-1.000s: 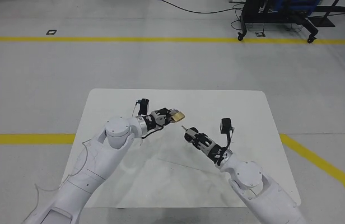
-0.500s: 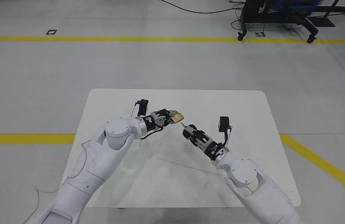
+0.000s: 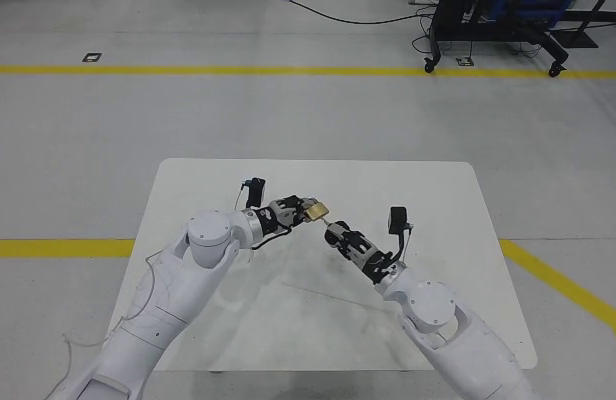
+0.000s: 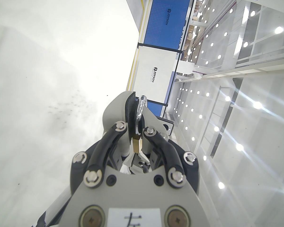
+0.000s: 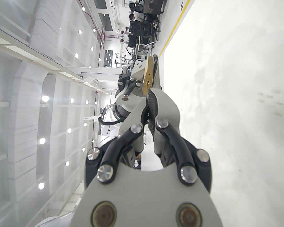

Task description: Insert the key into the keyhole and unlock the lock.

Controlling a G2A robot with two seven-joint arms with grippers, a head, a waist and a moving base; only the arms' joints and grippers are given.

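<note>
Left fingers (image 4: 116,112) pinch lock (image 4: 137,144) — closed right fingers (image 5: 166,106) hold key to it.

This is a large industrial hall used as a robotics lab. The grey floor (image 3: 288,110) is smooth and marked with yellow lane lines (image 3: 238,69), and a plain white table (image 3: 428,200) stands alone on it. A dark wheeled cart (image 3: 493,35) with a trailing cable (image 3: 348,18) is parked beyond. Blue and white partition panels (image 4: 165,19) fence off the area under a high ceiling with rows of round lights (image 4: 227,34). Crowded workstations with screens and equipment (image 5: 144,27) stand farther off.
</note>
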